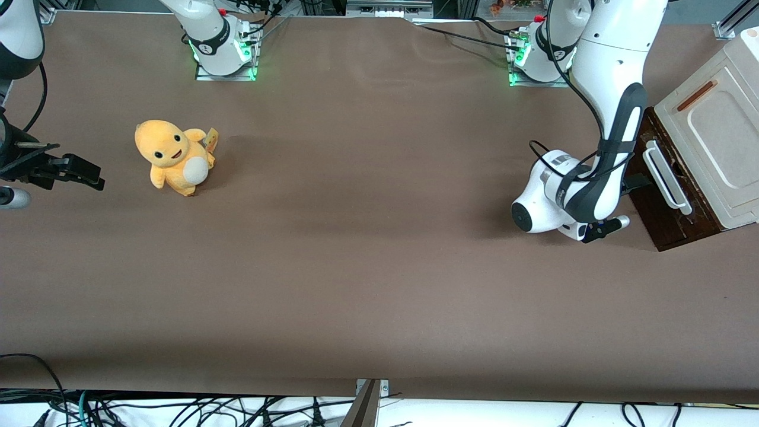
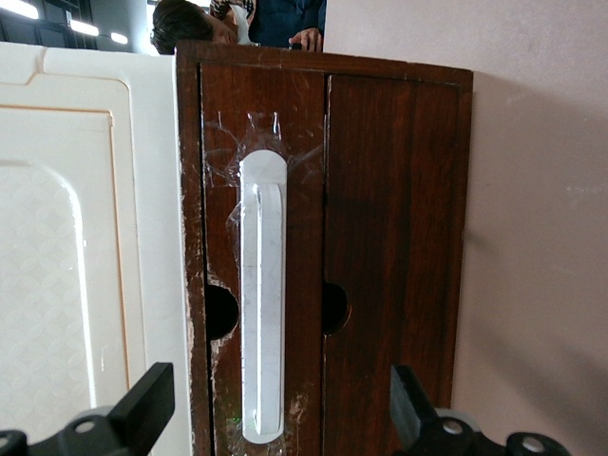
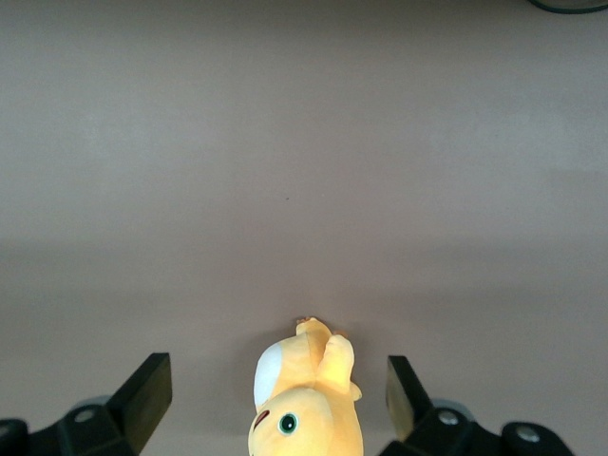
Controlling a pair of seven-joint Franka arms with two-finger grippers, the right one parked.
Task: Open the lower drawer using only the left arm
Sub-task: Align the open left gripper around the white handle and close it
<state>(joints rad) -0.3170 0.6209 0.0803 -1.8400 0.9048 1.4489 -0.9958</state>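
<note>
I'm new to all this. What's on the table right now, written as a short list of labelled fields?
Table: brown surface
Cabinet: cream panel with a thin orange-brown strip, at the working arm's end of the table
Lower drawer: dark brown wood front, looks closed
Handle: white loop-shaped bar on the drawer front
Left arm: white with dark grey joints, bent down in front of the drawer
End effector: open, fingers either side of the handle, not yet touching it
Toy: yellow plush, toward the parked arm's end

Yellow plush toy [image 1: 174,156] on brown table [image 1: 356,237], w/ cream cabinet [image 1: 720,127] at edge
</note>
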